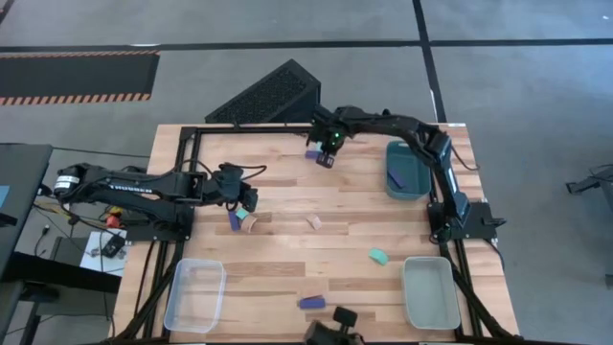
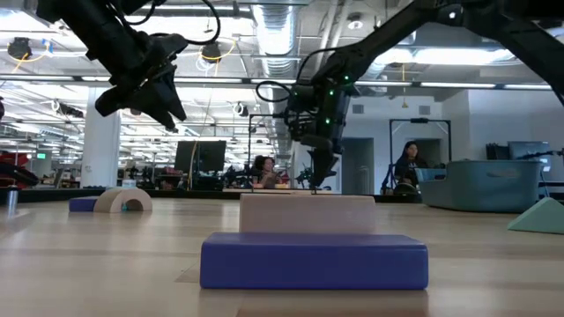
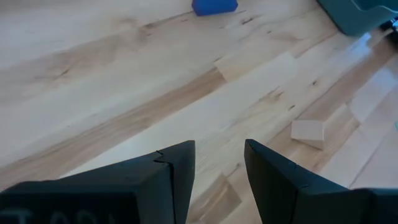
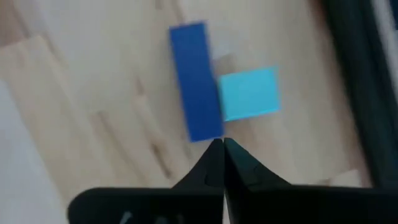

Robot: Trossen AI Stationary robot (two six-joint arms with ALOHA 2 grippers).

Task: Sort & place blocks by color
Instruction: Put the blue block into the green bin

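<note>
The right claw (image 1: 329,146) is hovering over the far edge of the table (image 1: 287,201), its fingers pressed together with nothing between them. In the right wrist view the closed fingertips (image 4: 219,155) are pointing down at a dark blue bar (image 4: 196,81) that is lying flat and touching a cyan cube (image 4: 250,93) along one long side; both are resting on the wood, not in any grip.

The left claw (image 1: 239,195) is hanging above the table's left half, its fingers (image 3: 180,165) standing partly apart and holding nothing. Just beside it, a dark blue block (image 1: 234,220) and a pale wooden arch (image 1: 247,222) are sitting close together with a small teal piece (image 1: 243,212) next to them.

A pale wooden block (image 1: 314,222) is lying near the table's middle. A teal block (image 1: 378,256) is sitting nearer the front right, and a dark blue bar (image 1: 311,302) is lying at the front edge.

The dark teal tray (image 1: 404,170) is standing at the far right with a blue piece (image 1: 399,178) inside. The grey tray (image 1: 429,290) is at the front right, and the clear tray (image 1: 195,294) is at the front left.
</note>
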